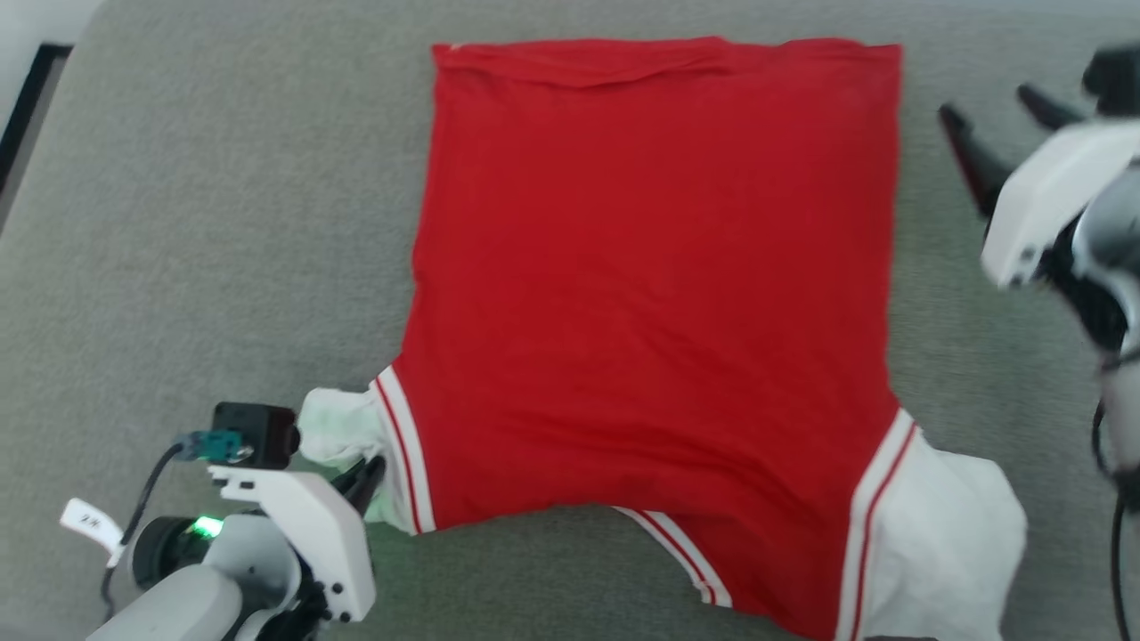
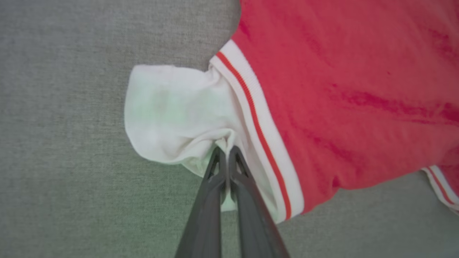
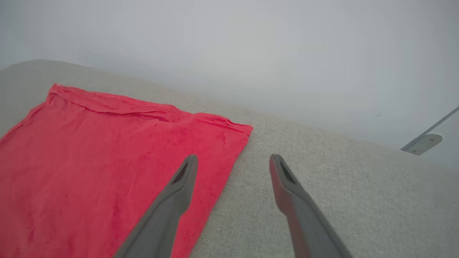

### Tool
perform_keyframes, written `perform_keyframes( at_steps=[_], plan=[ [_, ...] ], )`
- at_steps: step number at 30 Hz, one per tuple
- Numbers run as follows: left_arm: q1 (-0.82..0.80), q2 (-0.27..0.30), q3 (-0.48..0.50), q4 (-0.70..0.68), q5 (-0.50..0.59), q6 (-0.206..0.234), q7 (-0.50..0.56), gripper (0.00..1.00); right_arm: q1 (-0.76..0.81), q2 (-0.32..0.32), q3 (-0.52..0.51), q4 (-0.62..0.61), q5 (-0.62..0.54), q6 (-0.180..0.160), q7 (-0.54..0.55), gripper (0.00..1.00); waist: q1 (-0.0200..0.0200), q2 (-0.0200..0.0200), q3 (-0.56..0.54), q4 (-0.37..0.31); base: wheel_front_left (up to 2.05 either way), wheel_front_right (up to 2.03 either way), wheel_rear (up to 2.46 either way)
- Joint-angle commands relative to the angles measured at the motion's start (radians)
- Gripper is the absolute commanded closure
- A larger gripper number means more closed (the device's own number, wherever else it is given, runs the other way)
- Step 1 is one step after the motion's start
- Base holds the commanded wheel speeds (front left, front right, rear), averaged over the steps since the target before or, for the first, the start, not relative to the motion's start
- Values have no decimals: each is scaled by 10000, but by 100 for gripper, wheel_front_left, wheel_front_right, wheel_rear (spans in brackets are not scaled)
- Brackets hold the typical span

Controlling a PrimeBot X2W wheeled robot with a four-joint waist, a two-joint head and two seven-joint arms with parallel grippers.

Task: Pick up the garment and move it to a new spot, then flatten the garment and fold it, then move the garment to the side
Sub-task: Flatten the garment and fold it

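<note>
- Head view: the garment is seen spread flat on the grey tabletop, with the hem at the far edge and the collar and sleeves at the near edge. The red body is mostly smooth, so flattening is judged nearly done and folding not yet begun.
- The left sleeve, at near left, is crumpled into a lump rather than laid out. The right sleeve, at near right, is spread wider.
- Left wrist view: the left gripper is clamped tight on a pinch of white cloth at the near edge of the left sleeve, just beside the striped trim. The pinch is judged to be kept so the sleeve can be tugged straight or turned in for a fold.
- The right gripper is held with jaws wide apart and nothing between them, above the tabletop just right of the garment's far right corner. No cloth is touched.
- That pose is judged as readiness to take the far right edge.
- Risk: a hard pull on the sleeve may drag the flat body off square.
</note>
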Motion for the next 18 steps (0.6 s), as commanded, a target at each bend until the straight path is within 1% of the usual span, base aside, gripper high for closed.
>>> perform_keyframes(
  at_steps=[1, 3, 4, 5, 6, 7, 11, 18],
  plan=[
    [-254, -188, -94, 148, 87, -141, 72, 100, -762, -107, 63, 989, -40, -3, -64, 0, 0, 0, 284, 366, 0, 0, 0],
    [-411, -342, -158, 260, 145, -263, 44, 100, -1436, -156, 22, 1911, 64, -3, 4, 0, 0, 0, 430, 548, 0, 0, 0],
    [-411, -342, -158, 260, 145, -263, 44, 100, -1436, -156, 22, 1911, 64, -3, 4, 0, 0, 0, 430, 548, 0, 0, 0],
    [-571, -507, -219, 360, 193, -371, 17, 100, -2042, -286, 79, 2747, 36, -3, 136, 0, 0, 0, 585, 741, 0, 0, 0],
    [-648, -575, -254, 425, 225, -432, 10, 100, -2351, -320, 11, 3194, 54, -3, 228, 0, 0, 0, 680, 840, 0, 0, 0],
    [-648, -575, -254, 425, 225, -432, 10, 100, -2351, -320, 11, 3194, 54, -3, 228, 0, 0, 0, 680, 840, 0, 0, 0],
    [-1030, -928, -417, 659, 408, -673, 27, 100, -3484, -387, -326, 4827, 24, -3, 774, 0, 0, 0, 1093, 1275, 0, 0, 0],
    [-1632, -1627, -684, 1248, 574, -1125, -79, 100, -4716, -390, -736, 6841, 171, -3, 1545, 0, 0, 0, 1631, 1958, 0, 0, 0]
  ],
)
